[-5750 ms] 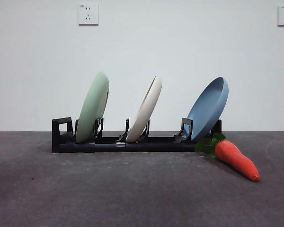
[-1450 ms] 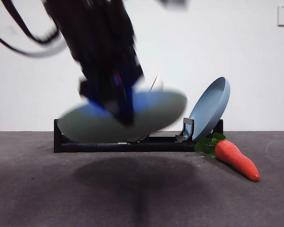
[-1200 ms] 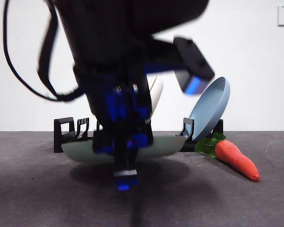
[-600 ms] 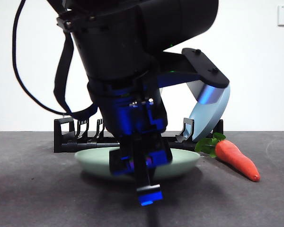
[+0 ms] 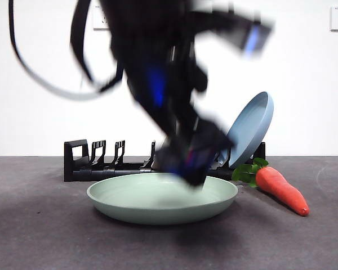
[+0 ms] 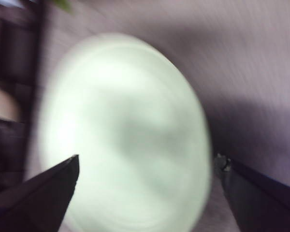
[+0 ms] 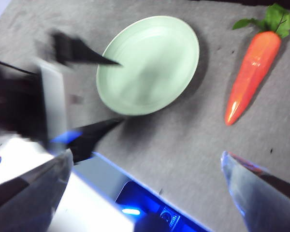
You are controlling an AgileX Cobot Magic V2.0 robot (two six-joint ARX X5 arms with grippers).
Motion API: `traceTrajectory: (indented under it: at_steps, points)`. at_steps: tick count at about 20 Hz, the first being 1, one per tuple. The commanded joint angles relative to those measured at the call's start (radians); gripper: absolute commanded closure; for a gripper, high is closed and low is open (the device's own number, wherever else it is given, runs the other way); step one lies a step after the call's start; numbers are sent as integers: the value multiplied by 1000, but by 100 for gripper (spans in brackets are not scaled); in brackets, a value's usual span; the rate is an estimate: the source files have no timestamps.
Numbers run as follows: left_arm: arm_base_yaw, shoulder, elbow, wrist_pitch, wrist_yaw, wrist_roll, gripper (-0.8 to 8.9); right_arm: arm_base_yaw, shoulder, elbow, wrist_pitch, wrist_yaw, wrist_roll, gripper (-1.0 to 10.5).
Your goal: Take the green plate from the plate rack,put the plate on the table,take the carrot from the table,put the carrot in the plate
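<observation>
Front view: the matte mint plate (image 5: 162, 198) lies flat on the table (image 5: 45, 236) before the rack (image 5: 96, 164); the tapered carrot (image 5: 281, 190) sits right, risking a roll if nudged. Left wrist view: left gripper (image 6: 145, 166) wide open, empty, above the plate. Right wrist view: right gripper (image 7: 145, 166) spread wide, empty.

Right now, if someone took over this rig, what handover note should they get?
Left gripper: open, empty, above the green plate.
Right gripper: open, empty, above the table near the carrot.
Done: green plate is out of the plate rack and lies flat on the table in front of it.
Left: pick up the carrot, lying on the table beside the plate, and put it in the plate.
</observation>
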Motion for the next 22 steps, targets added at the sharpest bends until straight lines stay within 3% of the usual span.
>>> traceTrajectory:
  at_steps: [1, 4, 9, 14, 19, 22]
  points:
    - [-7, -61, 55, -75, 8, -69, 333, 2, 47, 3, 56, 2, 16, 357]
    - [-11, -173, 150, -192, 89, -172, 333, 2, 153, 3, 172, 49, 24, 357]
    - [-11, -399, 207, -231, 256, -345, 334, 24, 375, 3, 367, 148, 61, 357]
    - [-11, -571, 207, -275, 289, -390, 338, 102, 569, 3, 529, 319, 68, 358]
    - [-11, -632, 207, -301, 288, -425, 339, 180, 710, 3, 676, 472, 82, 389]
    - [-12, -634, 207, -321, 288, -438, 339, 200, 782, 3, 739, 500, 103, 389]
